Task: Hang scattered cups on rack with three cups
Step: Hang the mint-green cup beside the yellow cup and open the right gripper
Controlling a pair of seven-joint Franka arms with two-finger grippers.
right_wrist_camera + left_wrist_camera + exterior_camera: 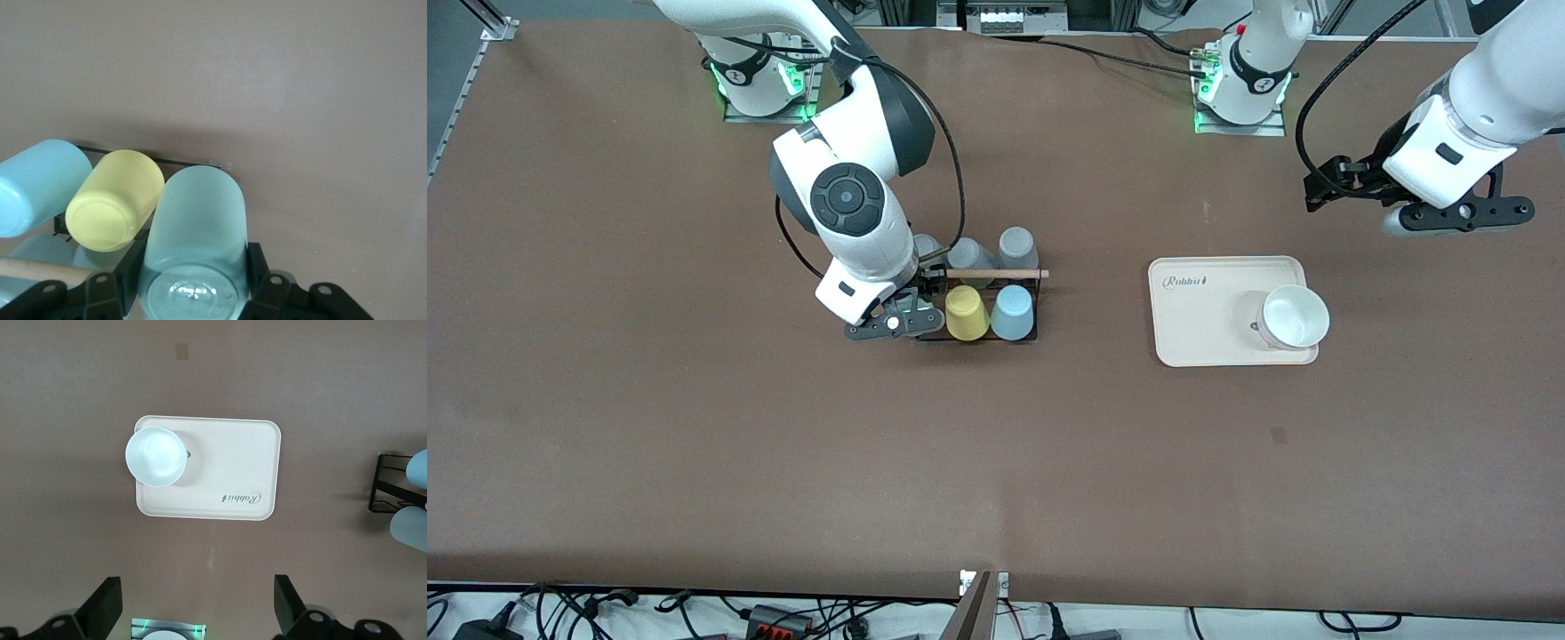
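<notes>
The black wire rack (1037, 311) with a wooden rod (1005, 274) stands mid-table. On its row nearer the front camera hang a light blue cup (1013, 313) (37, 183) and a yellow cup (967, 313) (113, 207). My right gripper (898, 322) (193, 280) is shut on a pale mint green cup (193, 227), bottom toward the wrist camera, right beside the yellow cup at the rack's end. In the front view my hand hides this cup. Whether it sits on a peg I cannot tell. My left gripper (1458, 218) (197, 603) hangs open and empty over bare table by the tray.
Three grey cups (1017, 247) fill the rack's row farther from the front camera. A cream tray (1200, 311) (227, 463) lies toward the left arm's end of the table. A whitish cup (1294, 317) (155, 457) stands mouth up on it. Brown tabletop surrounds both.
</notes>
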